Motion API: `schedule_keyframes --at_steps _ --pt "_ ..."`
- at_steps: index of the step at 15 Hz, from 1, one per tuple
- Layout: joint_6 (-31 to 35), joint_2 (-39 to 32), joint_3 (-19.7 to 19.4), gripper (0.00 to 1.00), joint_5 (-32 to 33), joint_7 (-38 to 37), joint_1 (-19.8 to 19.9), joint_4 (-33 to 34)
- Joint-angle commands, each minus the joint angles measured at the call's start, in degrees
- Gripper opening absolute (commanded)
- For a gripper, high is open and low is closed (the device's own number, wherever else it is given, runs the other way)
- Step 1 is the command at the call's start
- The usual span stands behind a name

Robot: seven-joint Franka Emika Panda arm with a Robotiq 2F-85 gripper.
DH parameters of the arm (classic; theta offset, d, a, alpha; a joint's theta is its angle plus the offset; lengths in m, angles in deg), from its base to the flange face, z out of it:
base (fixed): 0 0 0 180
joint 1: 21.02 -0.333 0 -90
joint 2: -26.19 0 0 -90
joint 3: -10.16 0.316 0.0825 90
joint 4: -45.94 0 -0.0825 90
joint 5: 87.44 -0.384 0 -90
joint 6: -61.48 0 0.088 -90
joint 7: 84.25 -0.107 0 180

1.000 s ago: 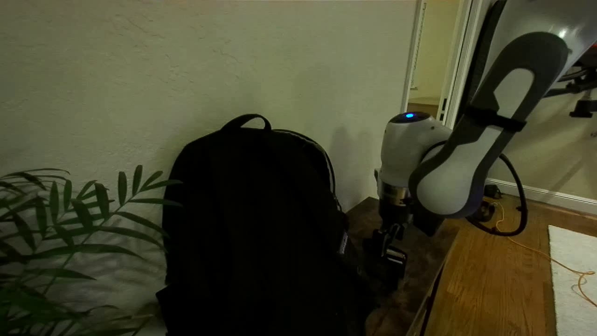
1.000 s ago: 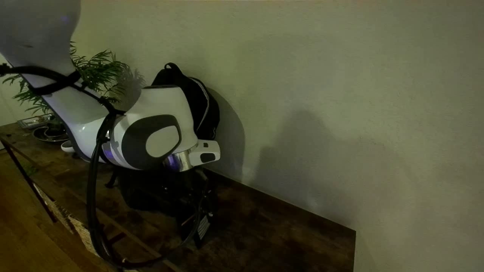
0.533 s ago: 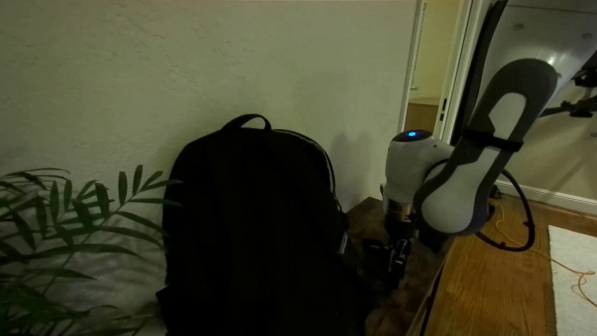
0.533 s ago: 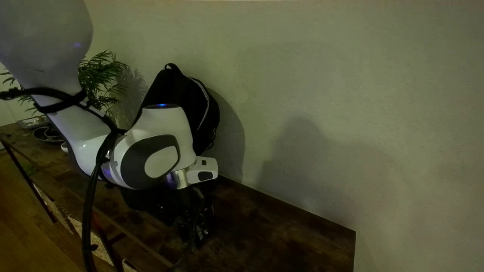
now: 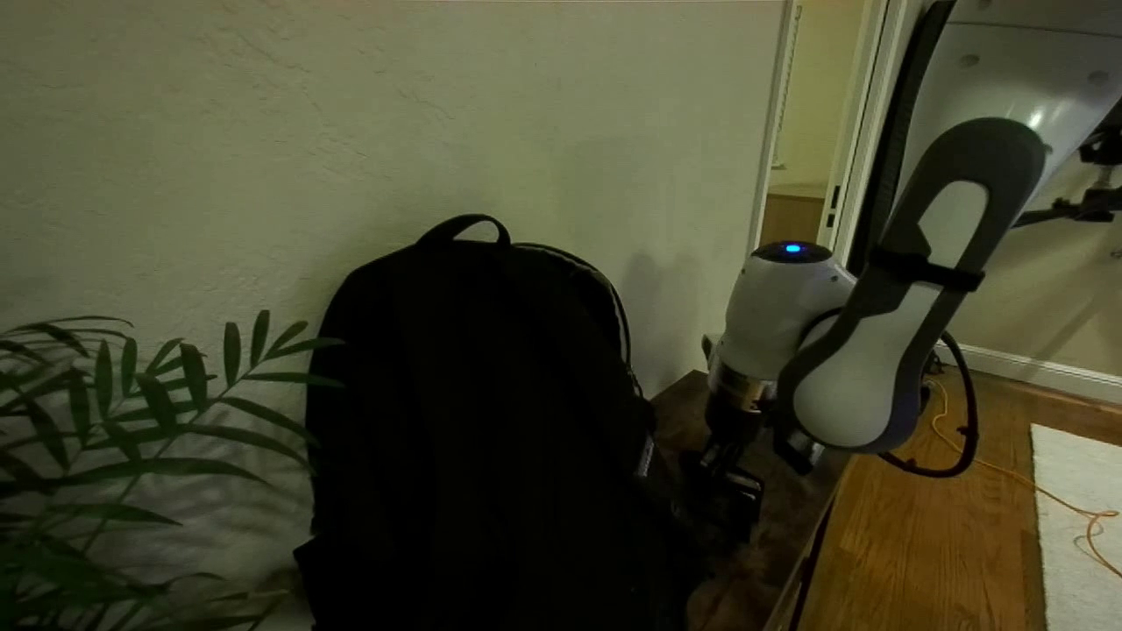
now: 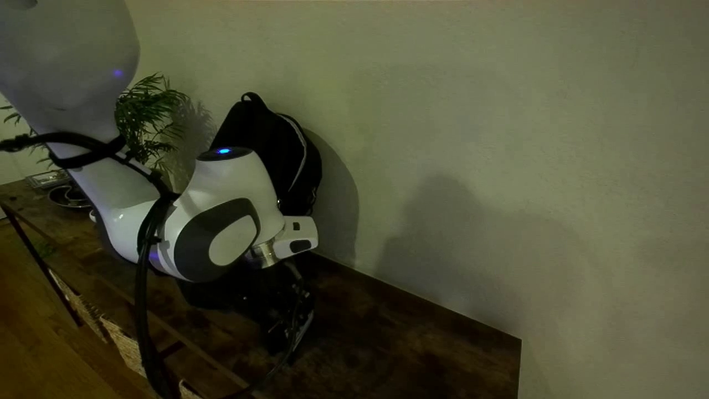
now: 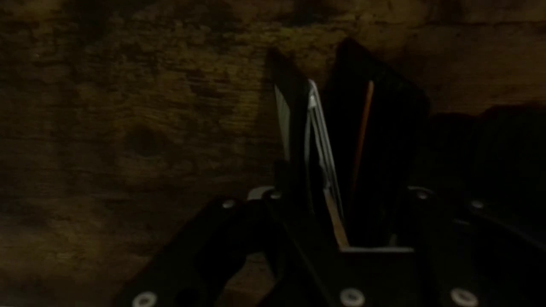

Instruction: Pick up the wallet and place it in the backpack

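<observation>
Wrist view shows the tool (image 7: pixel 345 194) closing around the wallet (image 7: pixel 386 140); the backpack (image 5: pixel 491 429) label (image 5: pixel 645 457) is unreadable.

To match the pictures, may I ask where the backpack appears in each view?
In an exterior view, the backpack fills the lower middle.
In an exterior view, the backpack is left of centre, partly behind the arm.
Wrist view: not recognisable; the right side is too dark.
Shared landmark: the brown tabletop.
</observation>
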State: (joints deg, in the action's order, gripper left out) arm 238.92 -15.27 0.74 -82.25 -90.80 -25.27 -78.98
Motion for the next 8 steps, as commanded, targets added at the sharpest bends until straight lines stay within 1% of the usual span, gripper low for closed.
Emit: schedule_keyframes --at_steps 1,3,5,8 --pt "2.44 1.36 0.32 0.20 -0.85 2.29 1.12 -2.22" --pt "2.07 1.39 -0.37 0.07 -0.99 1.99 0.77 -2.23" --pt "1.58 1.34 -0.90 0.05 -1.07 1.77 0.64 -2.11" --pt "-1.07 1.92 -0.65 0.07 -1.12 1.96 1.12 -2.12"
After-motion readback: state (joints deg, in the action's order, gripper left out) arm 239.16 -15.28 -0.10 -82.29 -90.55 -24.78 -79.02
